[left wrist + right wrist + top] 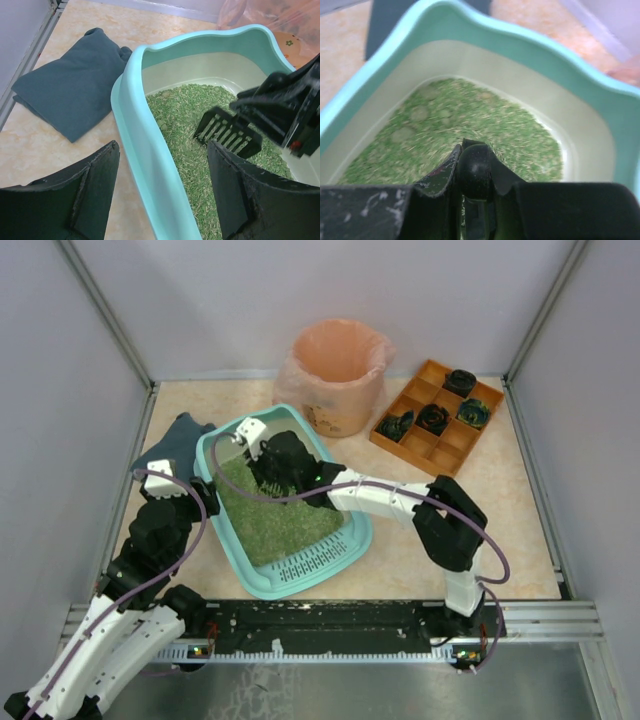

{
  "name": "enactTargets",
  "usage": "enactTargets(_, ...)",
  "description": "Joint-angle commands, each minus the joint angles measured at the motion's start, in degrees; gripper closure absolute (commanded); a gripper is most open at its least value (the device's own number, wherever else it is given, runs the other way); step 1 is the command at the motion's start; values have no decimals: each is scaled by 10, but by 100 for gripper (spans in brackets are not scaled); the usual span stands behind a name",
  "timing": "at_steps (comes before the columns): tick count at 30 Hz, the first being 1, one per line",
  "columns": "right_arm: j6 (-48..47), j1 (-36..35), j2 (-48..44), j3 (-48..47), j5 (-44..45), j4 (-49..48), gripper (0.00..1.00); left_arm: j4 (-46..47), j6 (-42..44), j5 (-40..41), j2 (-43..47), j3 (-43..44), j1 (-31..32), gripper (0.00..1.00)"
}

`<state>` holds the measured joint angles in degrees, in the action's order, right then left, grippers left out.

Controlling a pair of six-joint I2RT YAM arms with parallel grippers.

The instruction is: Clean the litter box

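Scooping step in hand. Litter box (pixel 305 562) sits left of centre on the bench, slotted ledge toward the arms, green litter inside. Right arm stretched across and over the box; right gripper (pixel 268 465) clamped tight on the handle of a black slotted scoop (pixel 227 132), tines at the litter surface. Pale clumps (pixel 402 134) lie ahead toward the far wall. Next, likely: push the tines under a clump, lift level, sift, carry to the bin (pixel 335 365). Left gripper (pixel 162 147) wide apart, holding nothing, hovering above the box's left rim.
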<state>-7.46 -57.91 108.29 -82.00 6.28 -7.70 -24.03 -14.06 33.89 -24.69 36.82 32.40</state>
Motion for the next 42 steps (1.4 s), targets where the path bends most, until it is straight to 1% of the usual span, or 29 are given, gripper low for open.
enactTargets(1,-61,45,-24,-35,105,-18,100,-5,1,5,2,6,-1,24)
enactTargets(3,-69,50,-49,-29,98,-13,100,-5,1,5,2,6,-1,24)
enactTargets(7,-66,62,-108,-17,24,30,100,-6,0,5,3,6,-1,24)
enactTargets(11,-63,80,-169,6,-100,87,100,-6,0,4,3,6,-1,24)
enactTargets(15,-41,102,-198,27,-244,122,100,-4,1,2,1,6,-1,24)
enactTargets(17,-35,109,-192,24,-318,142,100,-5,1,1,1,6,-1,23)
enactTargets(21,-54,109,-153,-7,-438,221,100,-6,0,0,1,6,-1,24)
enactTargets(25,-76,109,-98,-36,-506,273,100,-6,0,-1,-1,5,-1,24)
enactTargets(29,-87,109,-60,-56,-552,296,100,-6,0,-1,-3,6,-1,24)
enactTargets(33,-127,107,-9,-105,-572,375,100,-7,-1,-1,-2,6,-1,24)
enactTargets(35,-164,100,7,-118,-548,416,100,-7,0,-2,-2,6,-1,23)
enactTargets(37,-183,86,8,-114,-503,428,100,-6,0,-2,-2,5,-1,23)
enactTargets(40,-191,71,-8,-82,-429,396,100,-6,0,-3,-4,5,-1,23)
enactTargets(42,-183,66,-28,-51,-381,347,100,-5,0,-3,-4,5,-1,23)
